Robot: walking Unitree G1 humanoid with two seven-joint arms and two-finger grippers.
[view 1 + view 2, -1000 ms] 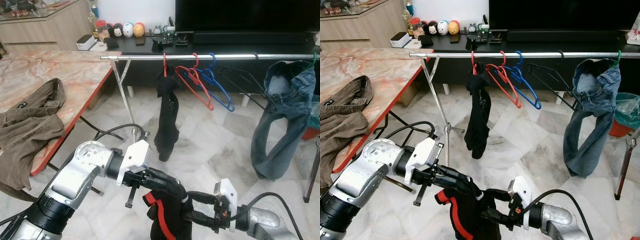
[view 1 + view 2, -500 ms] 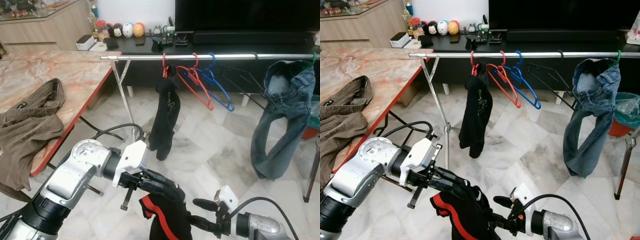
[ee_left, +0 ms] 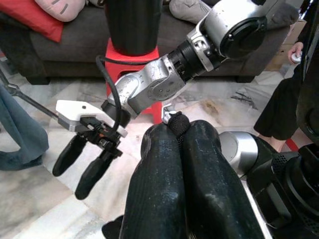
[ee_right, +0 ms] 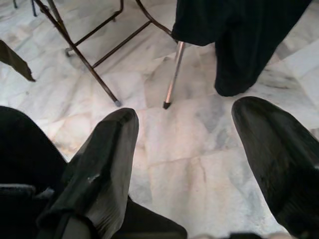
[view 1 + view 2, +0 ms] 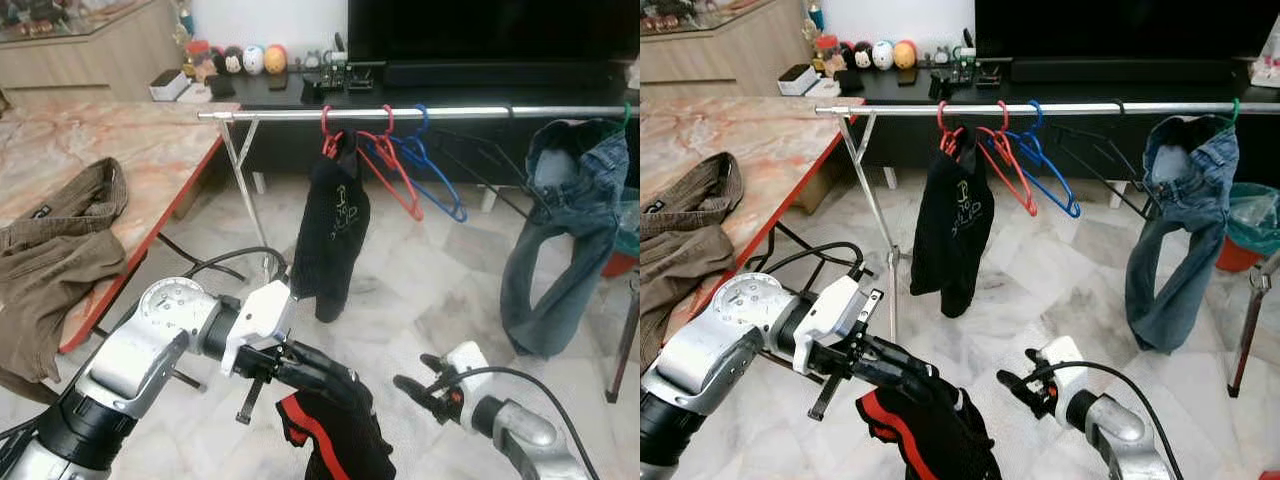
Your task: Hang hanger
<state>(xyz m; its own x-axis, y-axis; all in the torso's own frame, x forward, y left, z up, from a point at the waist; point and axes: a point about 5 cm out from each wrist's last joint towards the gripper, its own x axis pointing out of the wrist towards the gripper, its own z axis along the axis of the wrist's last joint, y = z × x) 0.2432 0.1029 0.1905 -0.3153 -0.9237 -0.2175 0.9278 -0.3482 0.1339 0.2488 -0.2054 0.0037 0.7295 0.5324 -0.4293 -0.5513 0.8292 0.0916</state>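
Observation:
My left gripper point(image 5: 350, 383) is shut on a black garment with red trim point(image 5: 335, 448), which hangs below it near the bottom of the eye views. In the left wrist view its fingers point(image 3: 159, 169) are pressed together over a black fold. Just to the right, my right gripper point(image 5: 420, 375) is open and holds nothing; its fingers point(image 4: 99, 164) are spread wide over the marble floor. Ahead stands a silver clothes rail point(image 5: 470, 112) with a black garment on a red hanger point(image 5: 335, 235), plus empty red point(image 5: 400, 185), blue point(image 5: 435, 180) and black hangers.
Blue jeans point(image 5: 560, 230) hang at the rail's right end. A marble table point(image 5: 120, 150) with brown trousers point(image 5: 55, 250) is on the left. The rail's stand point(image 5: 250, 190) is ahead of my left arm. A person point(image 3: 299, 89) stands behind me.
My right gripper has let go of the red-trimmed garment, opened and pulled away to the right. The black garment on the rail has swung round. My left gripper still holds its garment.

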